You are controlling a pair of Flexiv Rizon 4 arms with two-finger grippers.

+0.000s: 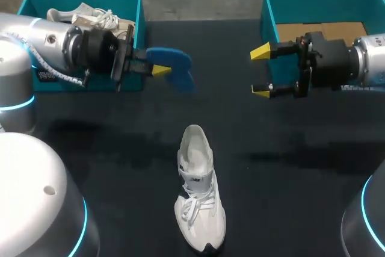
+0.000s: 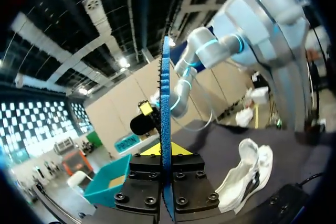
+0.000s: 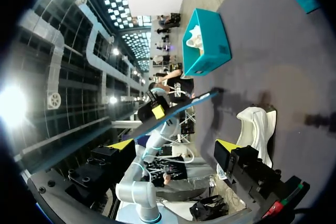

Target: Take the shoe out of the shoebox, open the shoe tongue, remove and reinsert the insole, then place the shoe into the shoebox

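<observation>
Left gripper [image 1: 160, 70] is clamped on the blue insole [image 1: 171, 62], holding it in the air over the table [image 1: 108, 148], just in front of the left box [image 1: 81, 1]. Right gripper [image 1: 260, 71] stands wide apart with nothing between its fingers, facing the left one across a gap, just before the right box [image 1: 271, 10].

Both teal boxes sit at the far edge of the black table, well apart. The head view shows a second shoe [image 1: 84, 16], white with loose laces, in the left box, and a bare cardboard floor in the right one.

The white shoe [image 1: 198, 197] stands on its sole on the table, nearer the robot than either gripper and touching neither, toe toward the near edge, mouth gaping.

From above the insole reads as a flat blue shape. The left wrist view shows it edge-on instead, a thin ridged strip [image 2: 166, 124] rising from between the fingers, with the shoe [image 2: 247, 174] to one side and the right box [image 2: 107, 182] to the other. The right wrist view has its own spread yellow tips [image 3: 175, 145], the insole [image 3: 181, 107] as a slim line beyond them, the shoe [image 3: 257, 127] beside it, and the left box [image 3: 207, 43] farther off.
</observation>
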